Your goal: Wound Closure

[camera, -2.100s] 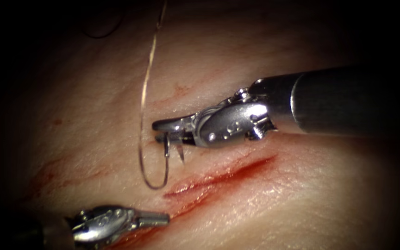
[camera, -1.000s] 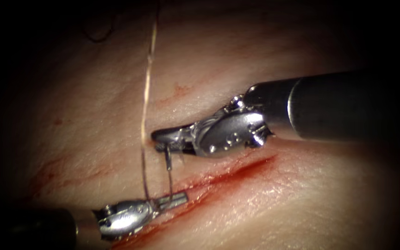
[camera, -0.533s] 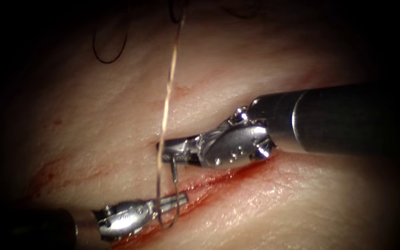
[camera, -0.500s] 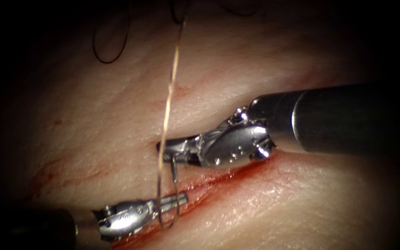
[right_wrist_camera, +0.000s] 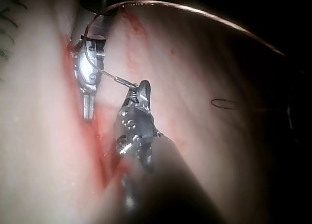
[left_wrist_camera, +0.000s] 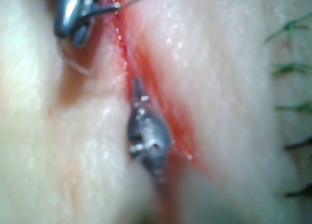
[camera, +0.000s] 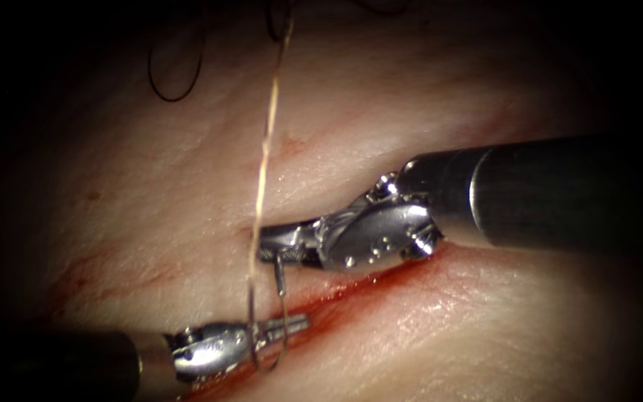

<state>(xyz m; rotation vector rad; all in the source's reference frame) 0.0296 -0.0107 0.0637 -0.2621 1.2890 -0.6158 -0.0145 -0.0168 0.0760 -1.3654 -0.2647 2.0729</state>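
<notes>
My right tool (camera: 273, 244) has its jaws closed on the needle (camera: 280, 277) near one end of its curve, just left of the cut's upper lip; same grip reads in the right wrist view, right tool (right_wrist_camera: 139, 94) pinching the needle (right_wrist_camera: 114, 78). From that grip the needle's short thread end sticks down toward the cut (camera: 381, 279), running roughly top to bottom in the endoscope view, the thread bottoming out in a loop past my left tool (camera: 292, 325). Left tool sits right at the thread loop, on the cut's left end; whether its jaws are closed on the thread or just touching it I cannot tell. In the left wrist view my left tool (left_wrist_camera: 139, 90) lies along the red cut line, tip too blurred to read. Needle looks clear of the tissue (camera: 485, 327), but the thread's lowest arc overlaps red fluid (camera: 321, 301), so contact there is unclear. Thread (camera: 262, 171) runs down from the needle's end below the right jaws, loops by the left tool, then runs up into the dark, its top end cut off. Needle tip itself I cannot pick out.
</notes>
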